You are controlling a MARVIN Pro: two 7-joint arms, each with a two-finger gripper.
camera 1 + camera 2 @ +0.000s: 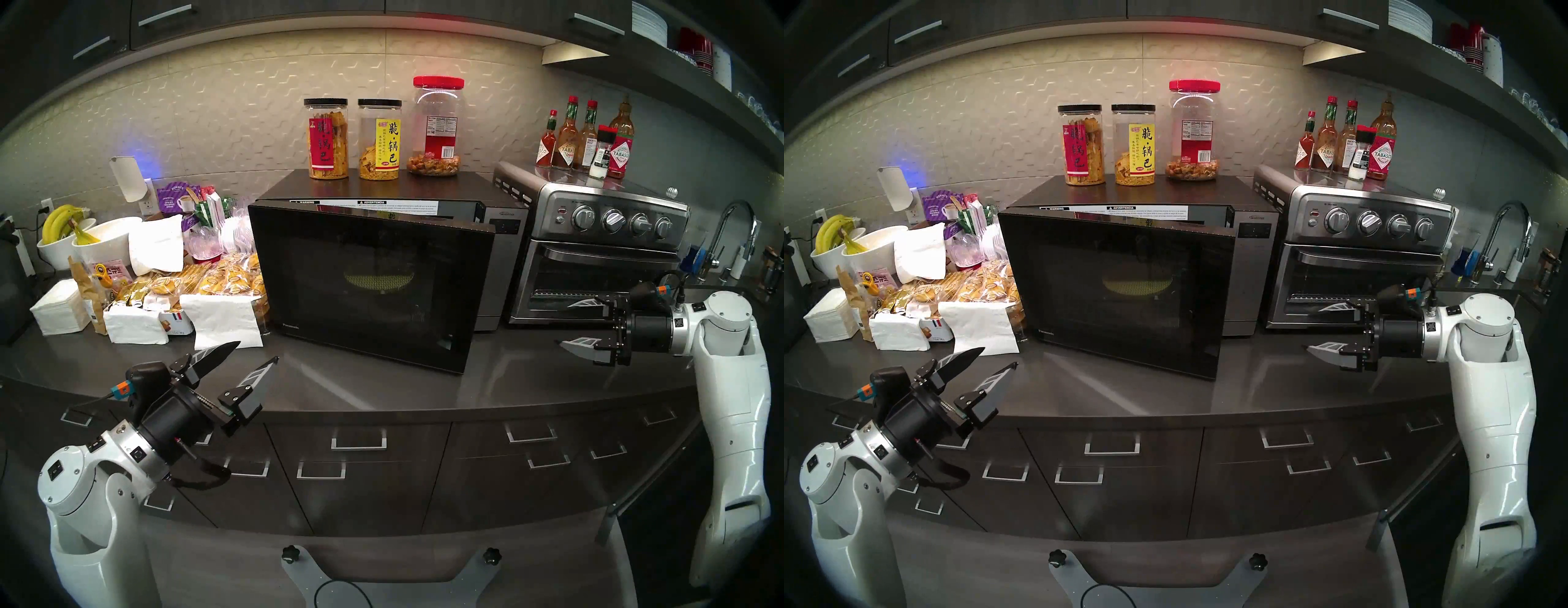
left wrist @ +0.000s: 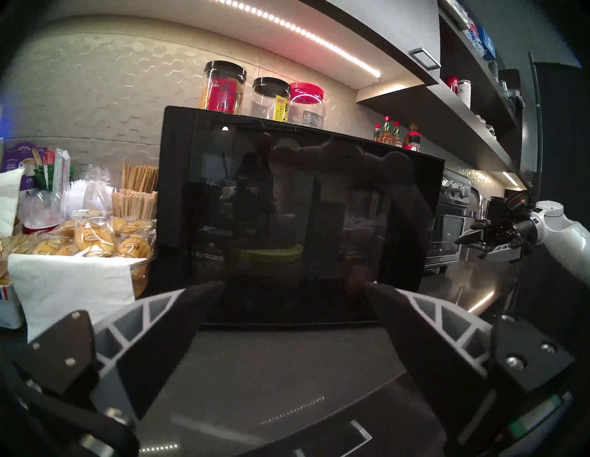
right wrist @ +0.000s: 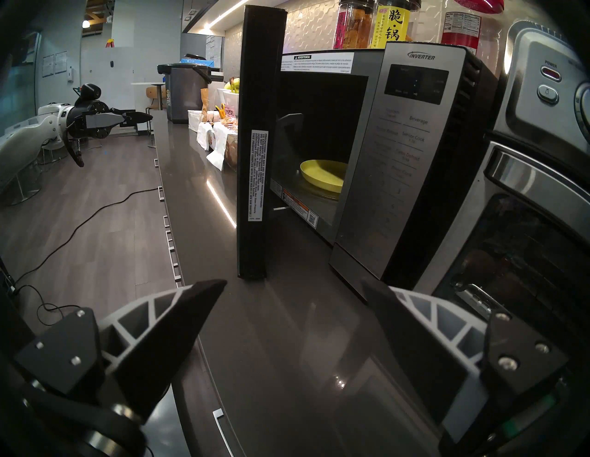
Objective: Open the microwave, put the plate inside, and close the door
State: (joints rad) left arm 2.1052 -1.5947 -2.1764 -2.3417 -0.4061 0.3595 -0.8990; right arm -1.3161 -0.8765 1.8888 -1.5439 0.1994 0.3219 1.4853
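Left gripper: nearest the head camera, low at the counter's front edge, black wedge fingers spread wide, nothing held. Right gripper: level before the toaster oven, fingers likewise wide apart and empty.

Large boxy black-and-grey microwave: on the dark grey countertop. Wide glossy black glass door: partly ajar, free edge swung out from the cavity, apart from both grippers. Round flat bright yellow plate: inside the cavity, on the turntable, visible through the gap.

Adjacent items:
- Three clear plastic snack jars: on the microwave's top.
- Steel toaster oven with four knobs: just beside the control panel.
- Wrapped pastries and white paper napkins: crowding the hinge side.
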